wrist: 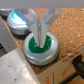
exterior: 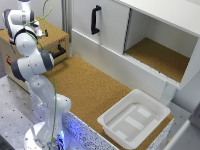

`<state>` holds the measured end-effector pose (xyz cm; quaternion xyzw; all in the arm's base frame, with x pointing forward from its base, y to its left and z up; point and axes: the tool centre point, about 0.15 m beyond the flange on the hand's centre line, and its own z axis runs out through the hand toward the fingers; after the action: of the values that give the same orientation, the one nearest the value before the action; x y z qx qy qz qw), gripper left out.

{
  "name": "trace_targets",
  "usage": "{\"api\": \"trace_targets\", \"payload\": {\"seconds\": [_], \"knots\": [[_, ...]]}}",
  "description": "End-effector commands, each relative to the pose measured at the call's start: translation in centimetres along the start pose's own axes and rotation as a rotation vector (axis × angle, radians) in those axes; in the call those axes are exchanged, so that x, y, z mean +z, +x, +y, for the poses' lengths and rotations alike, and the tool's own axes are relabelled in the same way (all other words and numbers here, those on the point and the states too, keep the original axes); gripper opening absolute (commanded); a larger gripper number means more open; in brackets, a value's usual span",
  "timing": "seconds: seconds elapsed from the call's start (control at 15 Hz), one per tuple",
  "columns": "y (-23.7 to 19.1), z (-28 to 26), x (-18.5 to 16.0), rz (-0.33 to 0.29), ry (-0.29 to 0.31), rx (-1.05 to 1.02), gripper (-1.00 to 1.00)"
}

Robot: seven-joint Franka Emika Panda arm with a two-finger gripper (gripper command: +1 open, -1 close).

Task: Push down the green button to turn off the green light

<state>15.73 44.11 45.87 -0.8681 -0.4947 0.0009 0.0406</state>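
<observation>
In the wrist view the green button [wrist: 44, 48] is a round green cap in a silver ring housing, set on a wooden box top. My gripper [wrist: 39, 38] stands right over it with the white fingers [wrist: 33, 26] drawn together, their tips resting on the green cap and nothing held between them. I cannot tell whether the green light is lit. In the exterior view my arm [exterior: 35, 62] reaches over the box [exterior: 54, 44] at that view's left, and the green button is hidden there.
A second silver button with a pale blue lit cap [wrist: 18, 20] sits close beside the green one. A white cabinet [exterior: 107, 25] with a black handle [exterior: 95, 19] and an open compartment stands at the back. A white tray [exterior: 134, 119] lies on the cork table [exterior: 90, 85].
</observation>
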Motion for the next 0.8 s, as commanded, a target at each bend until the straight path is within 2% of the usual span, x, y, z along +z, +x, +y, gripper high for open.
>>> {"api": "trace_targets", "payload": {"seconds": [0.0, 0.2, 0.33, 0.4, 0.73], "knots": [[-1.4, -1.9, -3.7, 0.08, -0.082, 0.005, -1.0], [-1.6, -1.9, -5.1, 0.093, -0.115, 0.004, -1.0], [-1.5, -1.8, -5.1, 0.087, -0.115, 0.011, -1.0], [-1.4, -1.6, -5.0, 0.08, -0.108, 0.016, 1.0], [-0.7, -0.5, -4.9, 0.084, -0.066, 0.049, 1.0]]}}
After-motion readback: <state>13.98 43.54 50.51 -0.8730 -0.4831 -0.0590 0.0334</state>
